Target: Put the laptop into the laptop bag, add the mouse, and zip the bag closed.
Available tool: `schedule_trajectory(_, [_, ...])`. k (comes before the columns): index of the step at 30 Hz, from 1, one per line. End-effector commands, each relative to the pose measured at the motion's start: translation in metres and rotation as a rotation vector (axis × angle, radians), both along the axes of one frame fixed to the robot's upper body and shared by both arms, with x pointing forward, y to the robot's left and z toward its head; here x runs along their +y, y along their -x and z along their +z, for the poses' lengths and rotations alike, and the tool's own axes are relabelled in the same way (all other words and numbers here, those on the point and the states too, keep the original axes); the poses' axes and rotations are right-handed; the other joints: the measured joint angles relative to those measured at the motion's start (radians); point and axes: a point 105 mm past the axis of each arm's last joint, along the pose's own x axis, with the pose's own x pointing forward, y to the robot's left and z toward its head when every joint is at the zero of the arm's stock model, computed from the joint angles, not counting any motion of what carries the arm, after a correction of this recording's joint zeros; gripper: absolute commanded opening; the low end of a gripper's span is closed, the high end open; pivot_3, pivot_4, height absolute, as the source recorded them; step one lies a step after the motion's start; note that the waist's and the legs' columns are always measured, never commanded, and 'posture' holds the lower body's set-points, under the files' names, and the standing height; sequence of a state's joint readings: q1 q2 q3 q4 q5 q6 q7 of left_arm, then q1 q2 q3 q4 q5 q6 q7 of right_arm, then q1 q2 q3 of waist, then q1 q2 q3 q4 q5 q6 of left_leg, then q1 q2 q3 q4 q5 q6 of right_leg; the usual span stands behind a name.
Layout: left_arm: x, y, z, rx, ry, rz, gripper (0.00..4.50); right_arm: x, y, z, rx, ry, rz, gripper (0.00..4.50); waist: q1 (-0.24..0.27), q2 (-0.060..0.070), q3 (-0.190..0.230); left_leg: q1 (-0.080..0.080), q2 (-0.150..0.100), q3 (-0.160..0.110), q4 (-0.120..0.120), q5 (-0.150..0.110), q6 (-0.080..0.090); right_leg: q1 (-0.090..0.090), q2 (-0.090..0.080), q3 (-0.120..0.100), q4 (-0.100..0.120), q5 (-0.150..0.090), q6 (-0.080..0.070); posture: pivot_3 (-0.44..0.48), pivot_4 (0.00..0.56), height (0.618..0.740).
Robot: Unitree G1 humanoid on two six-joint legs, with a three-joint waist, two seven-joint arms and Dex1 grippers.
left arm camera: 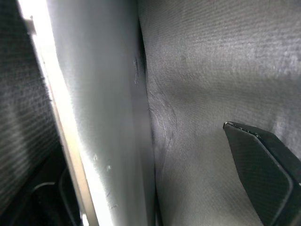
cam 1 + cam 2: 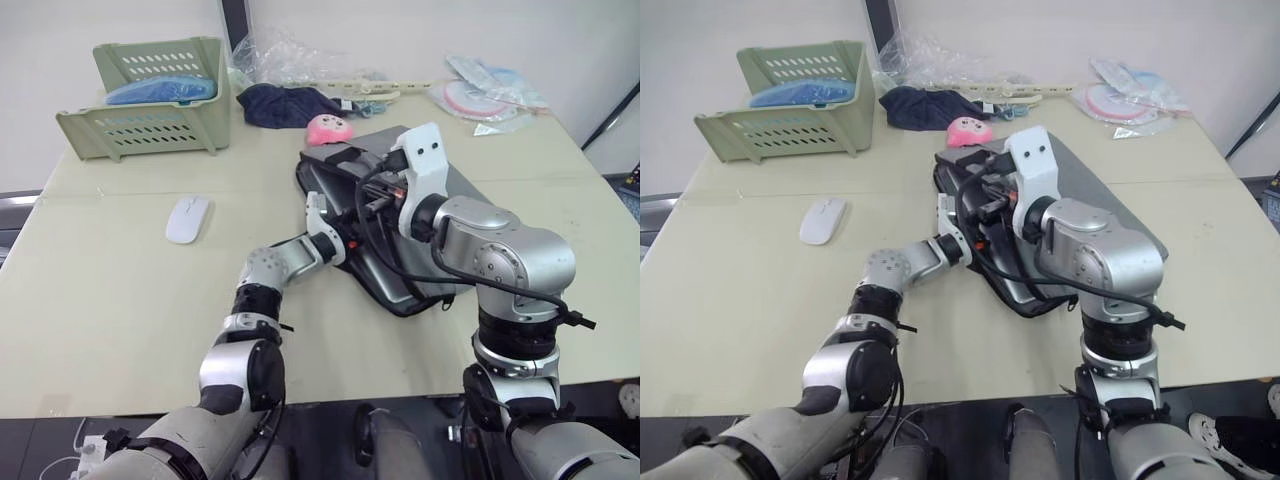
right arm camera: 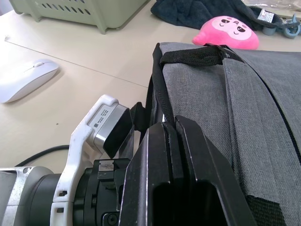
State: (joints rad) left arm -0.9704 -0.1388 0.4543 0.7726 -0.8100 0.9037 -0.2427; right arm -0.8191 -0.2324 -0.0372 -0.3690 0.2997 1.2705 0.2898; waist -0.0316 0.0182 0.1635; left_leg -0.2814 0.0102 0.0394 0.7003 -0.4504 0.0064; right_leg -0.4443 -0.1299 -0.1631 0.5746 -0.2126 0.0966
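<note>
The grey laptop bag point(image 2: 468, 188) lies flat in the middle of the table, its open side facing left. Inside it, the left wrist view shows the silver laptop point(image 1: 103, 117) against the grey lining. My left gripper point(image 2: 347, 240) reaches into that opening. It is open, with one black finger point(image 1: 256, 174) standing clear of the laptop. My right gripper point(image 3: 171, 126) is shut on the bag's black-trimmed top edge point(image 3: 157, 94), just above the left wrist. The white mouse point(image 2: 187, 218) rests on the table to the bag's left, away from both grippers.
A pink plush toy point(image 2: 328, 128) sits just behind the bag, with a dark cloth point(image 2: 285, 105) beside it. A green basket point(image 2: 150, 100) stands at the back left. Plastic wrappers point(image 2: 480, 95) lie at the back right.
</note>
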Motion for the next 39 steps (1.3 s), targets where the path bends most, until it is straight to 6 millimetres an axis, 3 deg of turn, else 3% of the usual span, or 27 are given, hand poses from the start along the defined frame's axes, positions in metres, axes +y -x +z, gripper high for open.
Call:
schedule_trajectory(1, [-0.005,0.004,0.018,-0.066,0.01,-0.031,3.14,0.007,0.006,0.017,-0.079,-0.009,0.04,0.0,0.001,0.0,0.0,0.0,0.0,0.0,0.0,0.0,0.0,0.0,0.0,0.0,0.0,0.0,0.0,0.0,0.15,0.74])
schedule_trajectory(10, [-0.004,0.006,0.023,-0.097,-0.02,-0.032,3.14,0.007,0.006,0.015,-0.076,-0.004,0.04,0.0,0.001,0.0,0.0,0.0,0.0,0.0,0.0,0.0,0.0,0.0,0.0,0.0,0.0,0.0,0.0,0.0,0.15,0.74])
schedule_trajectory(17, [0.011,0.01,0.03,-0.125,-0.039,-0.02,3.14,0.005,0.005,0.013,-0.071,0.0,0.033,0.0,0.0,0.0,0.0,0.0,0.0,0.0,0.0,0.0,0.0,0.0,0.0,0.0,0.0,0.0,0.0,0.0,0.15,0.74])
schedule_trajectory(31, [0.056,0.032,0.024,-0.136,-0.127,0.018,3.14,0.003,0.005,0.009,-0.065,0.003,0.031,0.0,0.001,0.0,0.0,0.0,0.0,0.0,0.0,0.0,0.0,0.0,0.0,0.0,0.0,0.0,0.0,0.0,0.15,0.74])
schedule_trajectory(39, [0.096,0.041,0.031,-0.178,-0.224,0.106,3.14,0.002,0.004,0.006,-0.057,0.004,0.033,0.0,0.001,0.0,0.0,0.0,0.0,0.0,0.0,0.0,0.0,0.0,0.0,0.001,0.001,0.0,0.0,0.0,0.15,0.74])
